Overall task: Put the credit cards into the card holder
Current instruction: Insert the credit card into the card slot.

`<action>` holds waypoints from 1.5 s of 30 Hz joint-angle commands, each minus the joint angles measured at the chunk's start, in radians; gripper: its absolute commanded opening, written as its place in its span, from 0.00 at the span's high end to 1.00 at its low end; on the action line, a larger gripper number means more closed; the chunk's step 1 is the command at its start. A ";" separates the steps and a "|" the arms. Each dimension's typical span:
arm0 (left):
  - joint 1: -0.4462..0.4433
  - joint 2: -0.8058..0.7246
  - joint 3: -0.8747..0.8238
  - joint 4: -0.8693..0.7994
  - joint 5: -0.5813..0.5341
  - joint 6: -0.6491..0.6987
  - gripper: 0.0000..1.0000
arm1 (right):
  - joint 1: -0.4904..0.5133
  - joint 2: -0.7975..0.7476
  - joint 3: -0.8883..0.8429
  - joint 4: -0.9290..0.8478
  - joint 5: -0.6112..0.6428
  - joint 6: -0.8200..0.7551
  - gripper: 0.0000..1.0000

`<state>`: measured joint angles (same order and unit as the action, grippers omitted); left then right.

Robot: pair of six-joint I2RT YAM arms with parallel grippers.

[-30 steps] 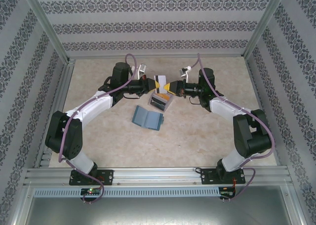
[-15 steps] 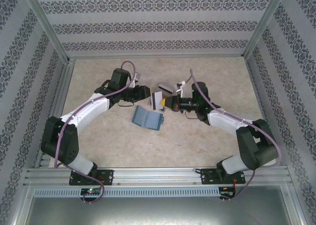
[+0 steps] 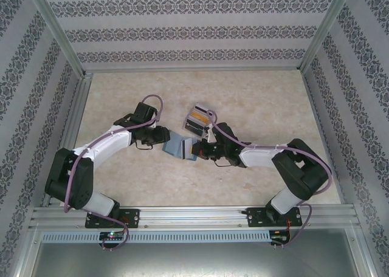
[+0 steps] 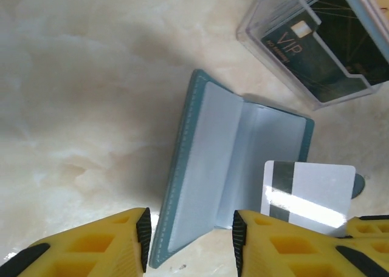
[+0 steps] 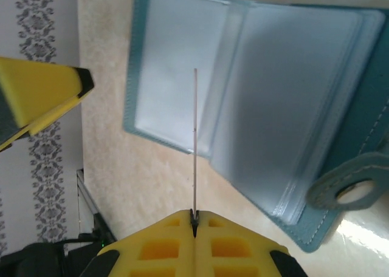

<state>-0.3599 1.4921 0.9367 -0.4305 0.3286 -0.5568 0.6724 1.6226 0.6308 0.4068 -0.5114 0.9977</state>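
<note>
We see a clear box (image 3: pixel 198 119) on the beige marbled table (image 3: pixel 121 88), w/ patterned walls (image 3: pixel 182 28) round it & alu rails (image 3: pixel 194 216) at the near edge.

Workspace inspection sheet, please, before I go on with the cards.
Surface: pale marbled table, no damage seen.
Job's things: card holder lies open, pockets up; white card held edge-on over its pages.
Clutter: clear box of cards beyond the holder.
Grippers: left gripper open beside the holder; right gripper shut on the card.
Cables: purple cable loops above each arm.
Surroundings: patterned walls, aluminium frame.
</note>
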 commanded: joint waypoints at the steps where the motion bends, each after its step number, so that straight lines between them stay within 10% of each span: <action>1: 0.018 0.038 -0.015 0.022 0.007 0.008 0.58 | 0.012 0.050 -0.005 0.112 0.037 0.044 1.00; 20: 0.061 0.124 -0.113 0.170 0.145 -0.044 0.89 | -0.047 0.176 0.007 0.250 -0.038 0.114 1.00; 45: 0.062 0.111 -0.192 0.229 0.167 -0.084 0.95 | -0.029 0.261 0.076 0.262 -0.034 0.099 1.00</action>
<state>-0.3054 1.6150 0.7692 -0.2115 0.4717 -0.6216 0.6312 1.8626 0.6746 0.6636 -0.5724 1.1198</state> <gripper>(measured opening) 0.062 0.065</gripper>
